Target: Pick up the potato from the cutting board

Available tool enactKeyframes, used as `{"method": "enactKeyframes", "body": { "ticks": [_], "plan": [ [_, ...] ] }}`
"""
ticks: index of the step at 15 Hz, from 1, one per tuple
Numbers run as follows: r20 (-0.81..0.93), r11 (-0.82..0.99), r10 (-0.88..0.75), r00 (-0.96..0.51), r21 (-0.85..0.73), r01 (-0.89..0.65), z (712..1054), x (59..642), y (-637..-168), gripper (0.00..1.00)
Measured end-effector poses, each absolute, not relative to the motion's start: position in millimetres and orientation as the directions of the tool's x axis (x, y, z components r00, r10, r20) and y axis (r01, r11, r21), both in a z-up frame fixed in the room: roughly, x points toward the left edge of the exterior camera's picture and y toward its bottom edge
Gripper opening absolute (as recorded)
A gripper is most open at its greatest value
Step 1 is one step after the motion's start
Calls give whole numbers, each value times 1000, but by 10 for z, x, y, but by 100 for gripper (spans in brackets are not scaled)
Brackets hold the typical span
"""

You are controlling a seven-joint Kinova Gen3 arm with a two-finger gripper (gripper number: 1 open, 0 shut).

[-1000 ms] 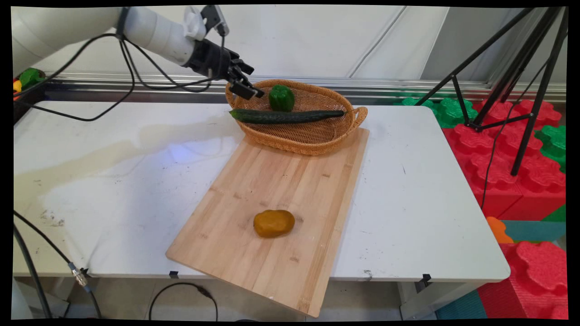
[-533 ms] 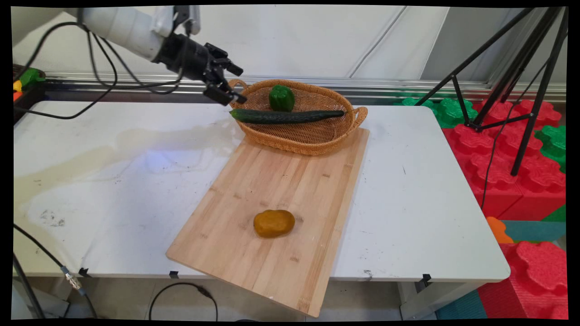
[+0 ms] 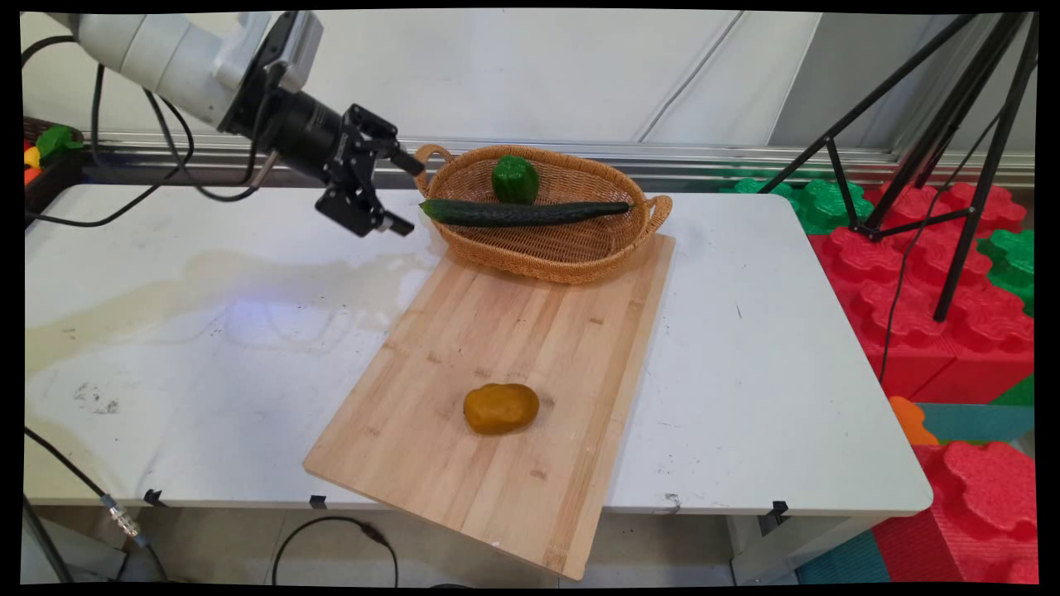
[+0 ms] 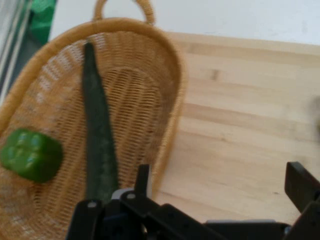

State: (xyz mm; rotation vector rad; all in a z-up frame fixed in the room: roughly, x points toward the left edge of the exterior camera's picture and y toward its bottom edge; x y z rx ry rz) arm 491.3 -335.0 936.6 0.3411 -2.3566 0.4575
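- Fingers of the black gripper (image 3: pixel 399 192) are standing wide apart and holding nothing; one fingertip (image 4: pixel 301 183) is showing over the cutting board (image 3: pixel 505 372).
- It is hovering above the white table (image 3: pixel 207 331), just beside the left end of the wicker basket (image 3: pixel 571 252).
- The long dark cucumber (image 3: pixel 522 213) is lying across the basket, its tip poking over the rim near the gripper, with a green bell pepper (image 3: pixel 514 179) sitting behind it.
- A yellow-brown potato (image 3: pixel 500 408) is resting on the cutting board, well apart from the gripper.

Basket (image 3: pixel 571 248) and cucumber (image 3: pixel 522 213) just beside the spread tool (image 3: pixel 397 190)
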Motion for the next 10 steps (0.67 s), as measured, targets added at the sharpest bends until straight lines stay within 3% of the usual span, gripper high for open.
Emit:
{"method": "enactKeyframes", "body": {
  "ticks": [10],
  "plan": [
    [673,941,-99,-733,-176,-288,9230,4541,-3037,100]
  ]
}}
